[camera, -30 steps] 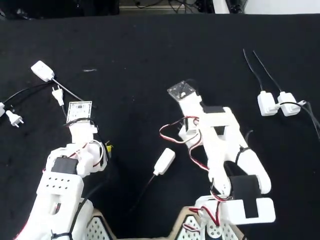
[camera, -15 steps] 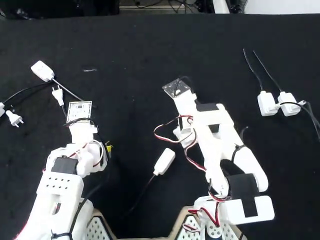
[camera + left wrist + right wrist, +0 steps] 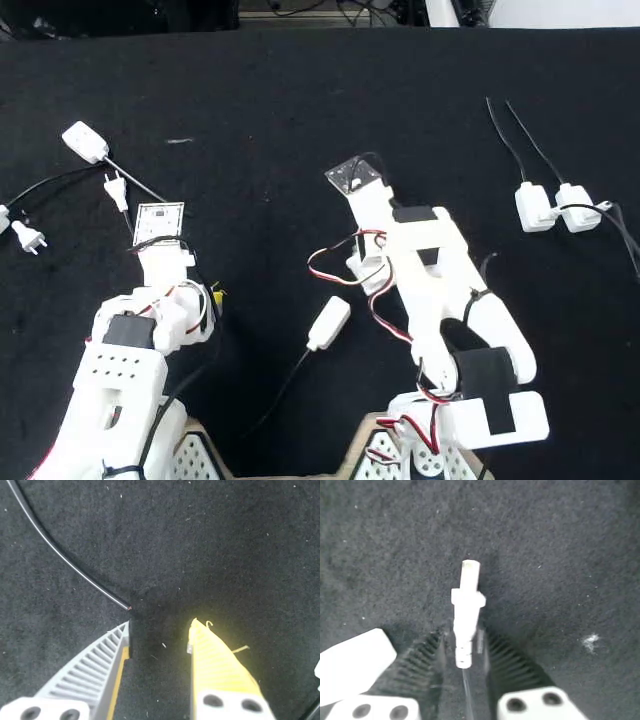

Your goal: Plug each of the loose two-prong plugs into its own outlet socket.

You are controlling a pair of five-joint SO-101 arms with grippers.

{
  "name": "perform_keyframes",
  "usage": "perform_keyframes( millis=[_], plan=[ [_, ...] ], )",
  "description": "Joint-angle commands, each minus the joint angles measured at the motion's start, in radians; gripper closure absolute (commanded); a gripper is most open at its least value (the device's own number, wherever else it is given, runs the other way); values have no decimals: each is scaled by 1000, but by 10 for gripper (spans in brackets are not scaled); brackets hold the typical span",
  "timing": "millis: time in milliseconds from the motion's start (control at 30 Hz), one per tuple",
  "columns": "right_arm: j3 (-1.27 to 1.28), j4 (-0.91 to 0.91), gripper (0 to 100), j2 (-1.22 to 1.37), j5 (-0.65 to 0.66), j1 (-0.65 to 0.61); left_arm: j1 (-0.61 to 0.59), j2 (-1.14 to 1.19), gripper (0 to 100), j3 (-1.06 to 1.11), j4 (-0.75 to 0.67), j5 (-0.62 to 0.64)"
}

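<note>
Right claw (image 3: pixel 463 635) is still closing on a white plug (image 3: pixel 465 605), around the rear of its body, nose pointing away over the black bench (image 3: pixel 560 540). That's the right place to hold it: the hard body, not the thin cord trailing back between the fingers, and not the tip. My read is that it's light, rigid plastic, smooth enough to swivel in the grip if it meets a socket off-line, so it wants a straight push.

In the high view that claw hangs near mid-frame. The nearest partner is the loose socket (image 3: pixel 328 322), lower middle, just beside the right arm and behind the claw, with its cord running to the bottom edge. It looks light too, and it isn't anchored, so it may well skate away under pressure. The arm's red and white wires (image 3: pixel 340 270) loop close by, and that's a snag risk.

Over to the left claw (image 3: pixel 160 625): jaws parted, nothing held, hovering by a black cable (image 3: pixel 60 555) whose end lies just off the grey fingertip (image 3: pixel 120 635).

In the upper left of the high view sit another white socket (image 3: pixel 85 142), an upper plug (image 3: pixel 117 190) and an edge plug (image 3: pixel 28 237), well apart from the right claw. At far right is a pair of white blocks (image 3: pixel 535 207) with cords; I can't tell whether they're mated.
</note>
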Motion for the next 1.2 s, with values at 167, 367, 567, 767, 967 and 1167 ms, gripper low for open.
perform_keyframes(
  millis=[167,367,567,767,967,1167],
  plan=[
    [-59,120,988,-191,2,-8,-2,-11,805,-67,0,6],
    [-33,172,988,-515,-8,-137,-10,-11,805,-139,2,8],
    [148,-98,988,-657,-120,-385,-12,-38,805,-171,5,48],
    [337,-367,988,-677,-135,-577,-12,-328,805,-147,118,83],
    [364,-404,988,-682,-192,-664,-12,-713,805,-8,161,74],
    [371,-405,988,-690,-192,-749,-10,-729,805,5,184,40]
  ],
)
